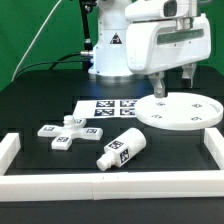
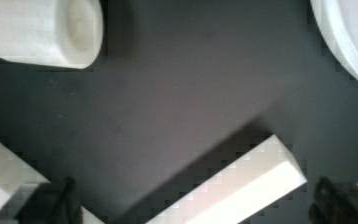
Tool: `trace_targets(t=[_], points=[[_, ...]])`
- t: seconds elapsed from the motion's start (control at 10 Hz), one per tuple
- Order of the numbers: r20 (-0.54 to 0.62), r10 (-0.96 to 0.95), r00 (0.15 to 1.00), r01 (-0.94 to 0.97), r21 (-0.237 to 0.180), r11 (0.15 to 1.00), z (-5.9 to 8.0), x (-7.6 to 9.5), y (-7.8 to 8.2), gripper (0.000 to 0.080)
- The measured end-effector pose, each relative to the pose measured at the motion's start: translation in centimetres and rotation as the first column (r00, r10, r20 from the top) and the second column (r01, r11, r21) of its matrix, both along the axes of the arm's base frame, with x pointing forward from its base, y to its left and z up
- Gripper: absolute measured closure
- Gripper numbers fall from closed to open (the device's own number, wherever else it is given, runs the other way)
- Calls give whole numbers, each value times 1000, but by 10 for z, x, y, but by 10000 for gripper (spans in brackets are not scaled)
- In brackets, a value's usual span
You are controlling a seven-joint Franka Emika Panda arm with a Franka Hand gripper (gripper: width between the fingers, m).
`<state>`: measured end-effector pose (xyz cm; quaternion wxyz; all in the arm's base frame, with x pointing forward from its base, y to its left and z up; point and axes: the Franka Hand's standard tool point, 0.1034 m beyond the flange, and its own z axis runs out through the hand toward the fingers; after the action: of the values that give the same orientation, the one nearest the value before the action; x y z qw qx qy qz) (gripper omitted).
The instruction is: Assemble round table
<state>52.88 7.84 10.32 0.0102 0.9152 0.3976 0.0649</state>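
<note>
You are looking at a pincer (image 1: 172,84) that is hanging well above the table, in front of the disc top (image 1: 180,112). Its fingers are standing well apart with nothing between them; neither is touching the disc. The wrist view is agreeing: the dark fingertips (image 2: 44,206) are sitting at opposite sides of the picture, with bare tabletop (image 2: 176,110) showing ahead of them. The disc is lying flat at the exterior view's right, its rim free all round, so I am judging that the arm is lining up to take it by the edge. The cross-shaped base (image 1: 68,133) is lying flat at the exterior view's left, and the cylinder leg (image 1: 120,150) is lying on its side between the two, nearer the front. All three are lying apart, which is probably leaving each one room to be gripped alone. No box or bin is showing; the white border rails (image 1: 110,186) are serving as a low pen, and beyond their open end are lying the disc and the marker board (image 1: 112,106).
</note>
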Motion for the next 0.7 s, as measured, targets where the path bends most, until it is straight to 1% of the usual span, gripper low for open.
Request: trace_targets(t=[0.4, 0.5, 0.6, 0.7], points=[[-2, 4, 1000, -4, -1, 1000, -1, 0, -2, 150], [-9, -2, 1000, 2, -2, 1000, -3, -2, -7, 150], [-11, -4, 1000, 4, -3, 1000, -3, -2, -9, 150], [-9, 16, 1000, -16, -8, 1000, -3, 0, -18, 150]])
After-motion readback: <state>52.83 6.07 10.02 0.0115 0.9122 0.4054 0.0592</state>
